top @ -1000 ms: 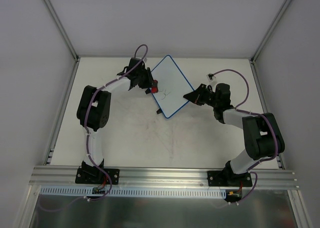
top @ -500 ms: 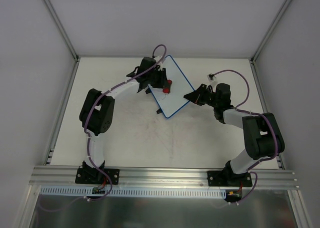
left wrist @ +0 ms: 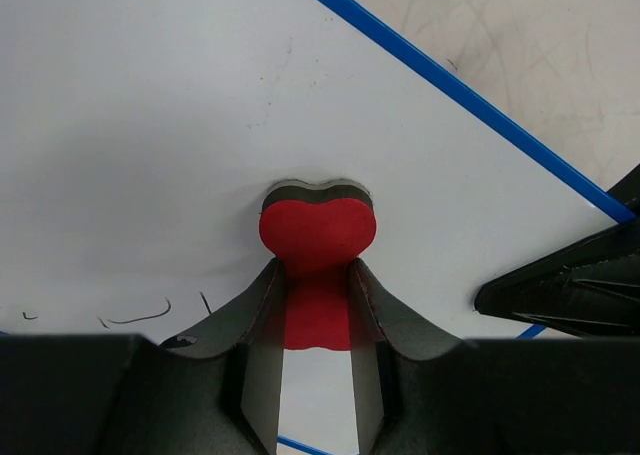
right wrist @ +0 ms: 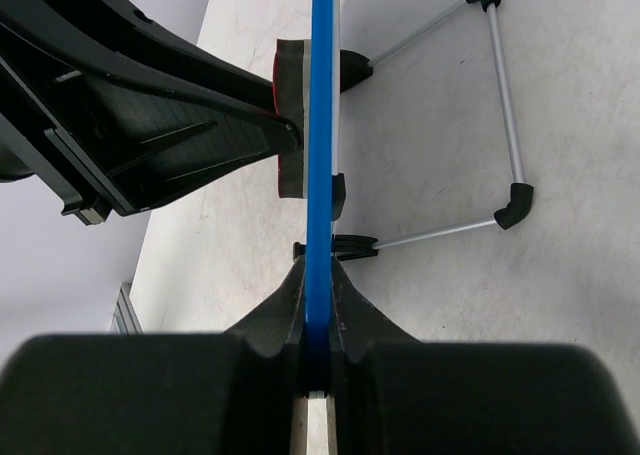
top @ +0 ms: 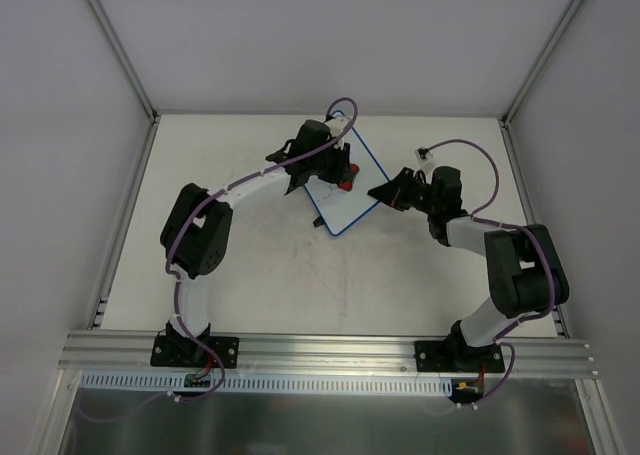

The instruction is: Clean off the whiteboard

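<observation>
The whiteboard point(left wrist: 150, 145) is smooth, faintly glossy, blue-rimmed. The eraser point(left wrist: 317, 233) looks like matt red foam on dark felt. The table point(left wrist: 540, 45) is matt and scuffed.

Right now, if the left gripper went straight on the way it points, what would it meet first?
The whiteboard. The left gripper holds the red eraser, whose tip looks pressed against the board's face, so hardly any travel remains.

Top camera looks down from behind; the 2 wrist cameras closely share the whiteboard point(left wrist: 150, 125).
</observation>
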Action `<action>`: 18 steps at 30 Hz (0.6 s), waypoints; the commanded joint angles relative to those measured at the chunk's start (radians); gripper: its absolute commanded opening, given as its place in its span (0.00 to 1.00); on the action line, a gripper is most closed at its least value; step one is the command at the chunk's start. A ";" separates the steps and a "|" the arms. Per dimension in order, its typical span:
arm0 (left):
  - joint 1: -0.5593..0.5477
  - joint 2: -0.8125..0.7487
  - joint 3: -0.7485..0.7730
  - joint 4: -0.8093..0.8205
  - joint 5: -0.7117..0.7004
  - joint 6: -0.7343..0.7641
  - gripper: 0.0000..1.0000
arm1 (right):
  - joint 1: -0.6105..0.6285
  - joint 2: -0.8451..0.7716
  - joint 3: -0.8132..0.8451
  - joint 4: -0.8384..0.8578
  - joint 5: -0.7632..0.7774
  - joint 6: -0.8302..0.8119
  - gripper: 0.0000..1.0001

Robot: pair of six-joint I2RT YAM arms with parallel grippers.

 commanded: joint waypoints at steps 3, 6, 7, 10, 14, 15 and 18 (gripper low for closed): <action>-0.034 0.050 -0.013 -0.009 -0.144 0.011 0.00 | 0.041 0.013 0.030 0.018 -0.108 -0.084 0.00; -0.008 0.053 -0.016 -0.009 -0.149 -0.009 0.00 | 0.041 0.013 0.030 0.023 -0.112 -0.082 0.00; -0.002 0.055 -0.014 -0.009 -0.155 -0.010 0.00 | 0.041 0.011 0.028 0.023 -0.111 -0.082 0.00; 0.029 0.062 -0.033 -0.011 -0.170 -0.041 0.00 | 0.041 0.010 0.028 0.023 -0.111 -0.081 0.00; 0.095 0.066 -0.069 -0.009 -0.121 -0.148 0.00 | 0.040 0.010 0.028 0.023 -0.111 -0.081 0.00; 0.119 0.061 -0.077 -0.011 -0.121 -0.160 0.00 | 0.041 0.010 0.028 0.023 -0.109 -0.082 0.00; 0.156 0.041 -0.116 -0.008 -0.131 -0.214 0.00 | 0.041 0.013 0.028 0.023 -0.111 -0.079 0.00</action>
